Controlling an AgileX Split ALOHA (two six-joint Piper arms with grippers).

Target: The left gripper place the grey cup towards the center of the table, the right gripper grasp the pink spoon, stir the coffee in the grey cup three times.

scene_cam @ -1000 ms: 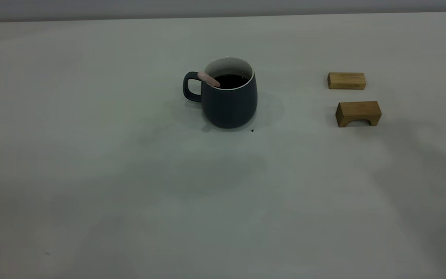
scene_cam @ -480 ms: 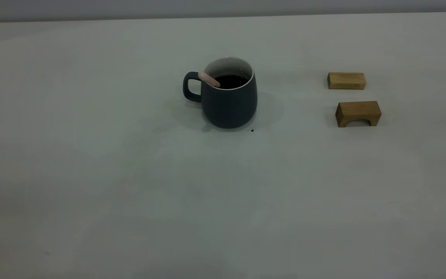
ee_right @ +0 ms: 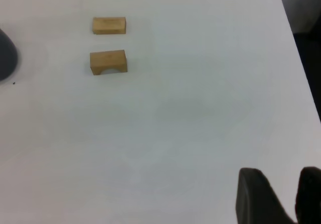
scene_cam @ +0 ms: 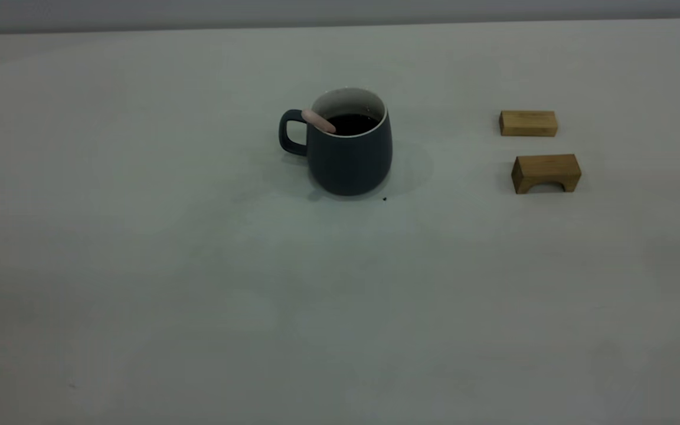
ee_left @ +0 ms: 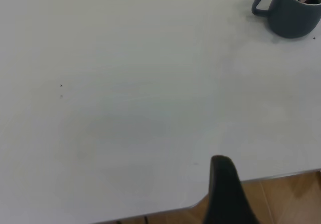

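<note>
The grey cup [scene_cam: 349, 154] stands upright near the middle of the table [scene_cam: 198, 265], with its handle to the left. Dark coffee [scene_cam: 353, 123] fills it. The pink spoon [scene_cam: 318, 120] leans in the cup, its handle resting on the rim above the cup's handle; its bowl is sunk out of sight. Neither gripper appears in the exterior view. In the left wrist view the cup [ee_left: 293, 15] is far off, and one black finger [ee_left: 223, 184] of my left gripper hangs over the table's edge. My right gripper [ee_right: 282, 186] hovers empty near a table corner, its jaws a little apart.
Two tan wooden blocks lie right of the cup: a flat one [scene_cam: 528, 123] farther back and an arched one [scene_cam: 546, 173] nearer. A tiny black speck [scene_cam: 384, 199] sits by the cup's base. The right wrist view shows the table's edge [ee_right: 301, 68] and a sliver of the cup [ee_right: 6, 53].
A faint shadow over the table's lower right has faded away. The cup, spoon and blocks have not moved.
</note>
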